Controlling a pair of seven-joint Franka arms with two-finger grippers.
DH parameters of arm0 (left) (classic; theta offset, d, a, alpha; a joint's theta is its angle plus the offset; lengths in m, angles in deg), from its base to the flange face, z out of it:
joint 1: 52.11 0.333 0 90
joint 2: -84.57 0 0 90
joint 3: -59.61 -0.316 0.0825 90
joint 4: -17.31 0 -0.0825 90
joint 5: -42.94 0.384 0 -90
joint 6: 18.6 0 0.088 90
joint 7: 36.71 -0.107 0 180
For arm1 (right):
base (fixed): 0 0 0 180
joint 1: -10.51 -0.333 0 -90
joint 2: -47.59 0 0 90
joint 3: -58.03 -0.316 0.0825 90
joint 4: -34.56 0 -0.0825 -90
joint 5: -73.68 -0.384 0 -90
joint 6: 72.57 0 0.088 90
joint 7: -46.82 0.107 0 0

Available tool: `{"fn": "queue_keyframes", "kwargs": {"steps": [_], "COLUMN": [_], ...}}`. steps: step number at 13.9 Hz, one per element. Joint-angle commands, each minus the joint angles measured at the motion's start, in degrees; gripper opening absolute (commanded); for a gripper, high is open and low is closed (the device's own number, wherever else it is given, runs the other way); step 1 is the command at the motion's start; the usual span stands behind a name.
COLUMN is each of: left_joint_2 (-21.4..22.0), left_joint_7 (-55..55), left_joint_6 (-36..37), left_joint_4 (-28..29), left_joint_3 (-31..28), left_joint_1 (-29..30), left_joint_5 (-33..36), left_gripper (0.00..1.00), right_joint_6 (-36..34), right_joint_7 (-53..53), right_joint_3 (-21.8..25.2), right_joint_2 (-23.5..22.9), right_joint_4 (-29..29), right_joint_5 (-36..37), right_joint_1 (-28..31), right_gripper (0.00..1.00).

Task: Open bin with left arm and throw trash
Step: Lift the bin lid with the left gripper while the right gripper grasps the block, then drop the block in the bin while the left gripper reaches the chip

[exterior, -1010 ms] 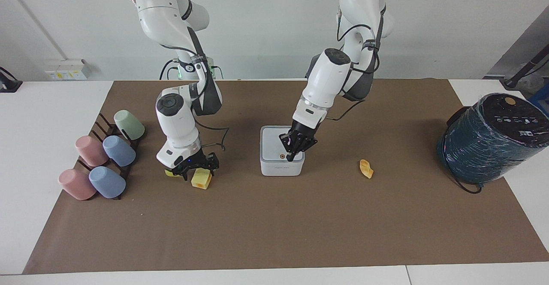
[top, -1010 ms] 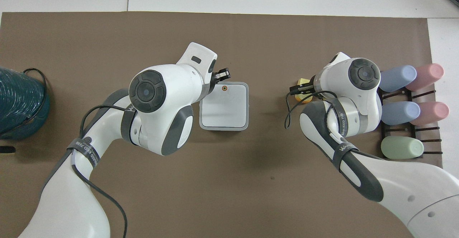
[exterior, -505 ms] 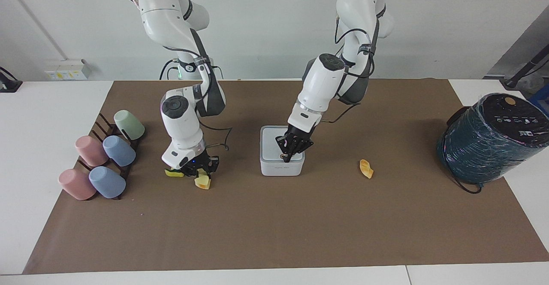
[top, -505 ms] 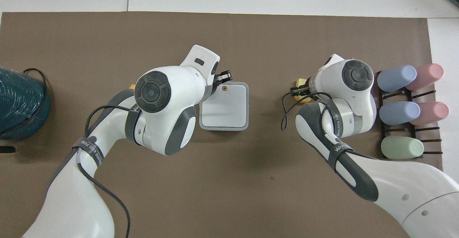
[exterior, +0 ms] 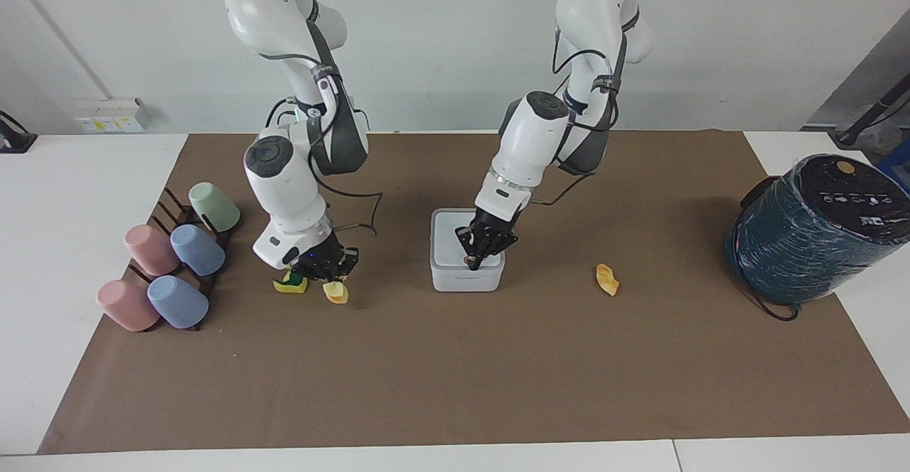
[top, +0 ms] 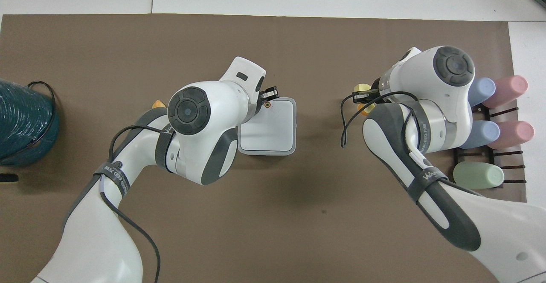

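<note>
Brown paper covers the worktop (exterior: 455,372). Pastel cups (exterior: 170,259) on a rack sit at the right arm's end; a teal wrapped cylinder (exterior: 817,230) sits at the left arm's end. White bin (exterior: 467,266) mid-worktop, lid down. Left gripper (exterior: 475,262) tip on the lid's orange dot (top: 267,104), fingers pressed together. Right gripper (exterior: 323,273) over the sponge bit (exterior: 290,286) and pale yellow scrap (exterior: 336,291); can't tell its finger state. Orange-yellow scrap (exterior: 606,279) lies between bin and cylinder.
</note>
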Motion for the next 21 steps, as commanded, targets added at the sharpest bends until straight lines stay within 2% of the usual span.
{"fn": "queue_keyframes", "kwargs": {"steps": [1,6,7,9,11,13,16,20,21], "left_joint_2": [0.4,2.7,3.1,4.2,4.4,4.7,6.4,5.8,5.3], "left_joint_7": [-0.1,-0.6,-0.8,-2.0,-2.8,-4.5,-10.4,-14.8,-16.0], "left_joint_6": [1.7,15.0,17.0,18.8,19.1,19.8,18.9,14.2,12.9], "left_joint_4": [-0.5,-7.2,-7.8,-7.8,-7.2,-6.5,-1.9,1.7,2.5], "left_joint_3": [-0.9,-1.3,-1.3,-1.3,-1.5,-1.5,-1.9,-1.8,-1.8], "left_joint_1": [-0.7,4.6,6.0,8.1,9.4,11.6,15.5,20.3,20.7], "left_joint_5": [-0.9,-0.7,-0.5,-0.2,0.0,0.1,0.2,2.2,3.1], "left_gripper": [0.03,0.03,0.03,0.04,0.05,0.13,0.25,0.55,0.6], "right_joint_6": [-4.3,-10.8,-10.9,-8.9,-4.7,-0.7,3.4,5.6,5.6], "right_joint_7": [1.4,8.2,10.3,17.2,23.1,28.2,31.5,33.6,33.6], "right_joint_3": [-0.2,-0.5,-0.5,-0.9,-0.9,-0.9,-0.9,-0.9,-1.0], "right_joint_2": [4.5,8.4,8.5,8.3,7.6,5.9,3.6,1.6,1.3], "right_joint_4": [-0.4,-3.7,-3.7,-3.7,-3.7,-3.6,-3.6,-3.1,-2.7], "right_joint_5": [-3.8,-6.4,-9.0,-14.9,-16.1,-16.1,-16.2,-16.7,-17.0], "right_joint_1": [0.8,0.3,-0.1,-1.7,-4.9,-8.8,-12.6,-15.4,-15.5], "right_gripper": [0.0,0.0,0.0,0.0,0.0,0.0,0.0,0.0,0.0]}}
